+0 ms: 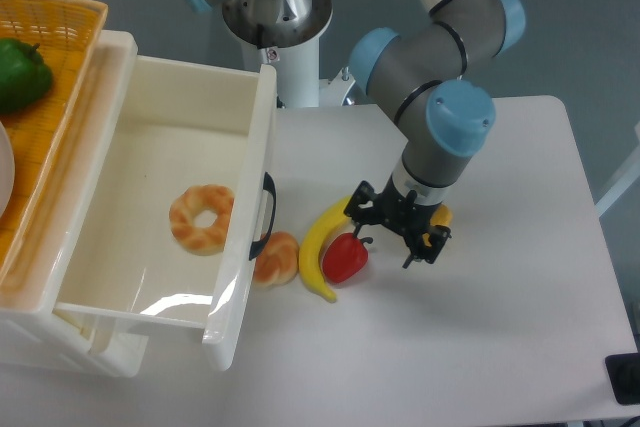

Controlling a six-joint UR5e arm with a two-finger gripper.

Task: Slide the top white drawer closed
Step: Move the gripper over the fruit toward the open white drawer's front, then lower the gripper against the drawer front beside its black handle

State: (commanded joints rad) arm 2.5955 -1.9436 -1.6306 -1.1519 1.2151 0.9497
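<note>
We record the top white drawer (170, 217) pulled fully out of its cream cabinet (60, 342) at 9 o'clock in the frame, its open box showing to the camera. Its front panel runs roughly from 12 to 6 o'clock, with the black curved handle (267, 215) on the outer face, pointing toward 3 o'clock. A ring-shaped pastry (202, 218) lies on the drawer floor, close to the front panel.

On the white tabletop (500, 347), just outside the drawer front, we note a bread roll (277, 258) touching or nearly touching the panel below the handle. At its 3 o'clock lies a banana (325, 247), and beside that a red pepper (345, 258) that meets the banana's lower half.

The gripper (400, 231) hangs over the tabletop at the 2 o'clock side of the red pepper, pointing down, well apart from the drawer handle. A yellow object (440, 217) shows only as a sliver behind the gripper body, at its 3 o'clock; we cannot tell what it is. We see the dark jaws spread to either side with a gap between them and nothing held there, so we log them as released.

At 10 o'clock, on the cabinet top, an orange woven basket (70, 47) holds a green pepper (20, 75). The arm's base column (285, 47) stands at 12 o'clock.
</note>
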